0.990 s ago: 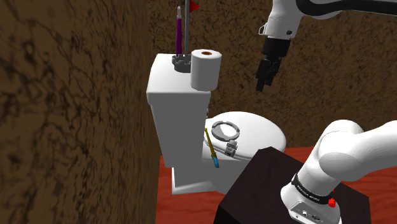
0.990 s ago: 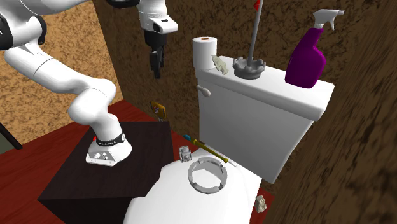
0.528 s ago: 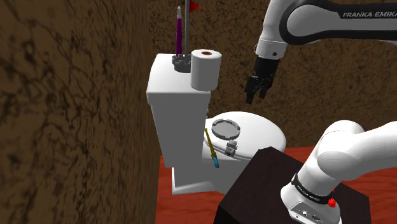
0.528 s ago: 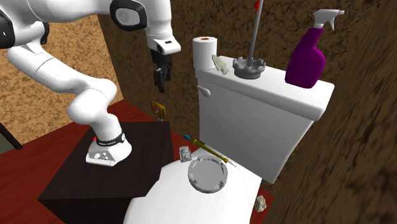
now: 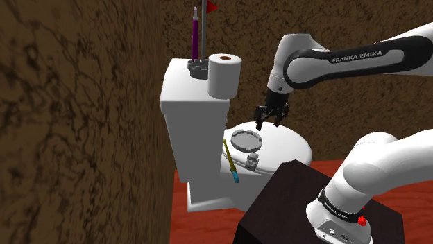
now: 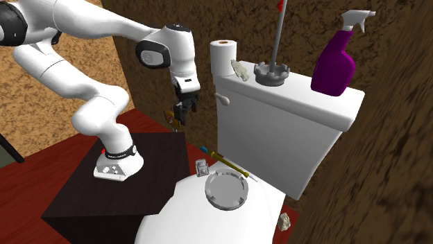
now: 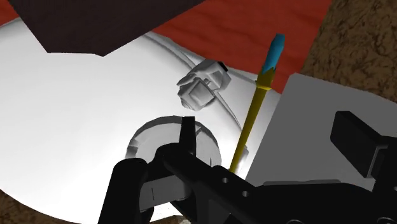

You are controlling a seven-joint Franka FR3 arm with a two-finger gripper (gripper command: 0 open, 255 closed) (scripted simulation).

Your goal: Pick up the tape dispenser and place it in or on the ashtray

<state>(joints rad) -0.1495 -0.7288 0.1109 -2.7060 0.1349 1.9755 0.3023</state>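
Above the toilet lid (image 5: 286,150), arm (image 5: 347,59) bent downward, tool (image 5: 269,123) spread wide, empty, near ashtray (image 5: 245,141)

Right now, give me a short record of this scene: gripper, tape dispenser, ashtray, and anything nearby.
gripper: open, empty, hovering above the toilet lid
tape dispenser: on the lid, near the ashtray, not touching it
ashtray: round, grey, empty, on the lid
yellow stick: blue-tipped, between lid and tank
tank top: paper roll, purple spray bottle
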